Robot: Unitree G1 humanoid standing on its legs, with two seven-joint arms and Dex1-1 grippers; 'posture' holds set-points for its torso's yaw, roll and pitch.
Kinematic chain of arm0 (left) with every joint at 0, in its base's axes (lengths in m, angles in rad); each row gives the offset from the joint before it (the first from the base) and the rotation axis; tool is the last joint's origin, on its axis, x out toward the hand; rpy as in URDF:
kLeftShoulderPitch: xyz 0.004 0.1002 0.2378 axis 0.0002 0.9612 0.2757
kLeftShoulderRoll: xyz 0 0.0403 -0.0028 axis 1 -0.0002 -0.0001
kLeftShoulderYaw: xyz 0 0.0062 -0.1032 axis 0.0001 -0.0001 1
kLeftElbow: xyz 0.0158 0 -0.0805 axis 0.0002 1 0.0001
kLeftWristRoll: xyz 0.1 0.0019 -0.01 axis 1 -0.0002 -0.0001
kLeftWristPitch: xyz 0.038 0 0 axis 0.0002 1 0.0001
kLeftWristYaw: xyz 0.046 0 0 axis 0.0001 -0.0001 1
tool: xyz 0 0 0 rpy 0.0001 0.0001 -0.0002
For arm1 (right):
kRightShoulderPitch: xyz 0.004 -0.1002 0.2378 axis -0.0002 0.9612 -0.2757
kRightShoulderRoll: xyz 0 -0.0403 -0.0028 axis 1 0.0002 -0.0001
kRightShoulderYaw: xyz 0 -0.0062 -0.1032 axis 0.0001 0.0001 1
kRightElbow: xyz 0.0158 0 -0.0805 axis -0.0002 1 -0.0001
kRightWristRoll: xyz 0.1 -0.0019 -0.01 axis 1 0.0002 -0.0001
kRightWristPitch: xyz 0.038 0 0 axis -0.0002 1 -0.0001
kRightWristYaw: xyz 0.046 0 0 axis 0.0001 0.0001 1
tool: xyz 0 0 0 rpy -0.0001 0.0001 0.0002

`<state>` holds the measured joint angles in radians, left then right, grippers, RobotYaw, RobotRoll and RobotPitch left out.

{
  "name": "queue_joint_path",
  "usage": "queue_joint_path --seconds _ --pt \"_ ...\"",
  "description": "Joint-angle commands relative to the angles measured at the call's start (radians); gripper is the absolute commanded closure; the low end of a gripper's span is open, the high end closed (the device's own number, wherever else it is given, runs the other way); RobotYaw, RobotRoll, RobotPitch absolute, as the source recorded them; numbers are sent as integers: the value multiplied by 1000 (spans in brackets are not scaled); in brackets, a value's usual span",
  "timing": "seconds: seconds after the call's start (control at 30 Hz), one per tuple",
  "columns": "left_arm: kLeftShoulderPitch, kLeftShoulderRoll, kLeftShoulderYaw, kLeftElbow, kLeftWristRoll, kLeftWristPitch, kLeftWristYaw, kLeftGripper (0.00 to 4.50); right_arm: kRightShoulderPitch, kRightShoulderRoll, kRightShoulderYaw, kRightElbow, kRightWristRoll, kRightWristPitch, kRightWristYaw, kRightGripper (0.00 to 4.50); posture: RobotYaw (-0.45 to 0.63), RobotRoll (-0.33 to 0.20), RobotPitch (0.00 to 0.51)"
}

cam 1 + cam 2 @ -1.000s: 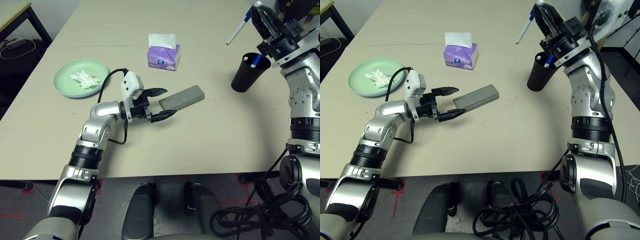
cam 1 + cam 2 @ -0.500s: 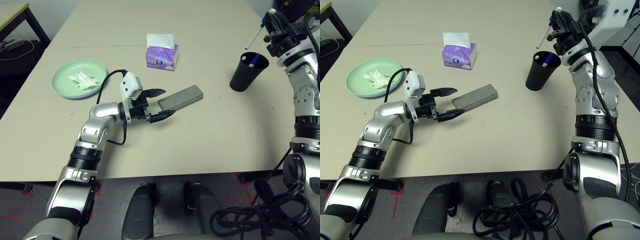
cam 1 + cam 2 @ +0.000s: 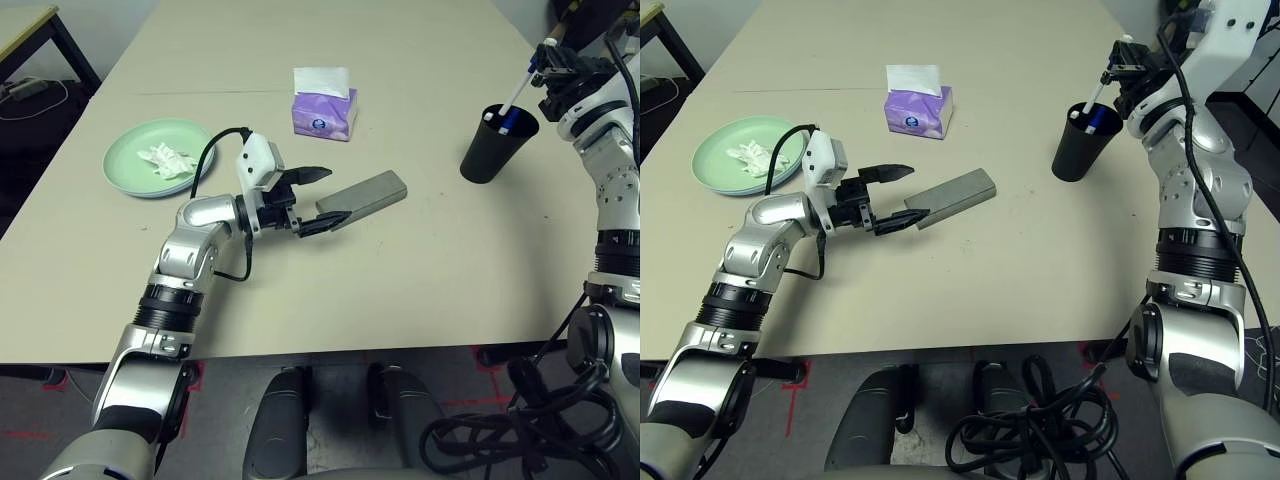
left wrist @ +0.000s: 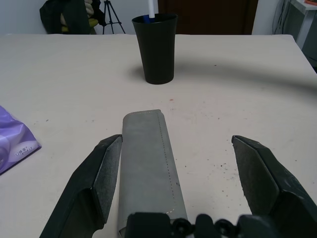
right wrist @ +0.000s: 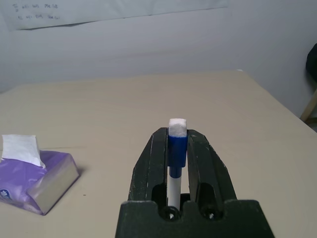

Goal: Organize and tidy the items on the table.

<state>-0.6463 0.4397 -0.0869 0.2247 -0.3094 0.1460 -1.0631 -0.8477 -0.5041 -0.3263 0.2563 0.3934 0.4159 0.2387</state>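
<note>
Right gripper (image 3: 1127, 72) has its fingers clamped on a white-and-blue pen (image 3: 517, 90) right over the black cup (image 3: 493, 145) — lined up for a drop. Left gripper (image 3: 320, 197) — fingers spread wide above the grey glasses case (image 3: 362, 195), well left of the cup.

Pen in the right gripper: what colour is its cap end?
Blue with a white tip on the pen, clearest in the right wrist view.
</note>
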Motion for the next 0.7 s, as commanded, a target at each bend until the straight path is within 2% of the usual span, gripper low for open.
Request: queue_joint_path --seconds 0.03,0.07,0.2,0.43,0.57,0.7 --pt "2 -3 -7 18 12 -11 -4 0 14 -15 -2 -28 -4 19 10 4094 16 0 147" --pt "0 -3 -7 21 13 -12 -3 0 17 -16 0 -31 -10 27 0 4094 16 0 147" --pt "-6 -6 -7 31 14 -17 -2 0 23 -16 0 -35 -12 31 11 2752 16 0 145" --pt "-7 -3 -11 36 19 -19 -8 0 21 -14 -5 -35 -14 31 18 44 15 0 140" --pt "-8 -5 -1 38 16 -17 2 0 41 18 0 -79 41 -64 139 44 12 0 139" --pt "-5 -28 30 34 23 -11 90 0 165 54 37 -182 105 -171 346 44 13 0 142"
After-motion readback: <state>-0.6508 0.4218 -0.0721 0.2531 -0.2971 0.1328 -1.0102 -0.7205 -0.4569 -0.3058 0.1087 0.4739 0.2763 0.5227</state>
